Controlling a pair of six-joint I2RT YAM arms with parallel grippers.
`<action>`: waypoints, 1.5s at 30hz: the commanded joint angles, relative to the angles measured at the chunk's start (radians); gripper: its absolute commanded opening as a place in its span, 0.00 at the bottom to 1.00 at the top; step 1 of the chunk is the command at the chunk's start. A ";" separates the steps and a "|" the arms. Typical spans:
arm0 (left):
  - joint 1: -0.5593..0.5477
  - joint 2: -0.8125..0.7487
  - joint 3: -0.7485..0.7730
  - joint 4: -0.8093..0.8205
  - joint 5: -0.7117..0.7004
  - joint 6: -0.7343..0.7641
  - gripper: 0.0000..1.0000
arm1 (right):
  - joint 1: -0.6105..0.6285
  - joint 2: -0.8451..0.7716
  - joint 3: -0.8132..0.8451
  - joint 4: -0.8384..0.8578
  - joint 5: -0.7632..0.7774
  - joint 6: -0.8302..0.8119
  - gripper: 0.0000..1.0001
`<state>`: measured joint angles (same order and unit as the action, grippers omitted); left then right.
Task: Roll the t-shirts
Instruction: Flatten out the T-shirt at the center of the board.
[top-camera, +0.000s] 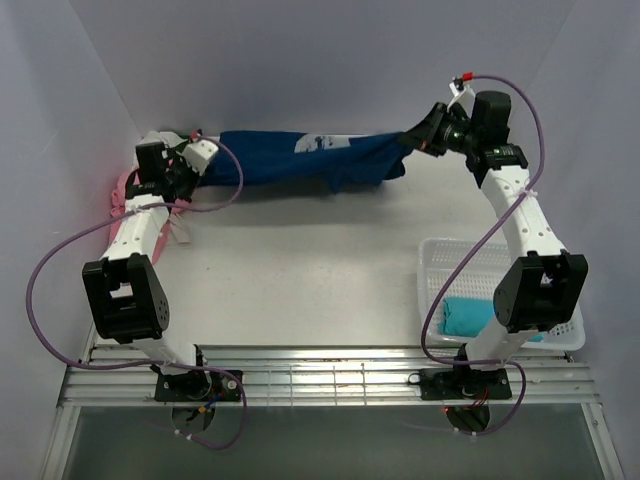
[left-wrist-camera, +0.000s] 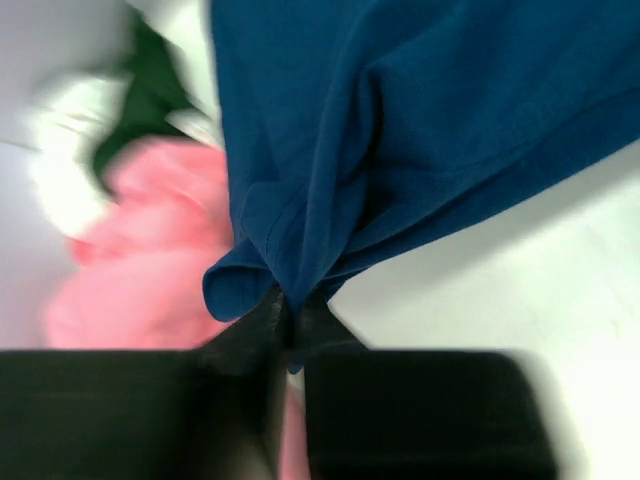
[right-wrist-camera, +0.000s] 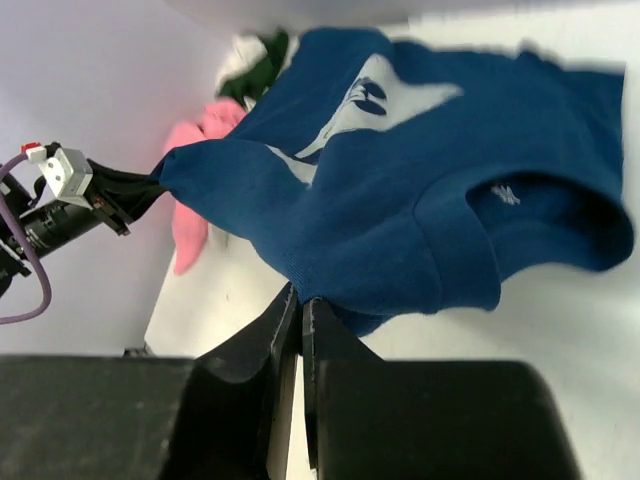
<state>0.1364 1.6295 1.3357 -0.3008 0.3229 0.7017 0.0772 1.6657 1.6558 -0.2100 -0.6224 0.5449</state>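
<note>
My left gripper (left-wrist-camera: 288, 318) and right gripper (right-wrist-camera: 300, 305) are each clamped on the dark blue cloth t-shirt with pale print (top-camera: 290, 160). It stretches between them along the far side of the white table (top-camera: 300, 270).

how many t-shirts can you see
5: dark blue stretched across the far side; pink, dark green, white piled far left; teal in the basket. More may be hidden.

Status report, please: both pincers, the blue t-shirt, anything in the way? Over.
Left pincer shut on dark blue t-shirt. Right pincer shut on its other end, shirt stretched between. Pink t-shirt heaped beside left pincer; basket well apart.
</note>
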 joint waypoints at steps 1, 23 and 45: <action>0.029 -0.095 -0.121 -0.142 0.097 0.128 0.28 | 0.015 -0.084 -0.129 -0.061 0.003 -0.086 0.08; 0.019 0.033 -0.148 -0.364 0.136 -0.123 0.61 | 0.096 -0.020 -0.334 -0.035 0.007 -0.097 0.08; -0.049 0.104 -0.222 -0.247 0.008 -0.125 0.49 | 0.096 -0.012 -0.334 -0.040 0.009 -0.103 0.08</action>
<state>0.0883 1.7607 1.1141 -0.5793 0.3275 0.5827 0.1768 1.6516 1.2869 -0.2638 -0.6056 0.4614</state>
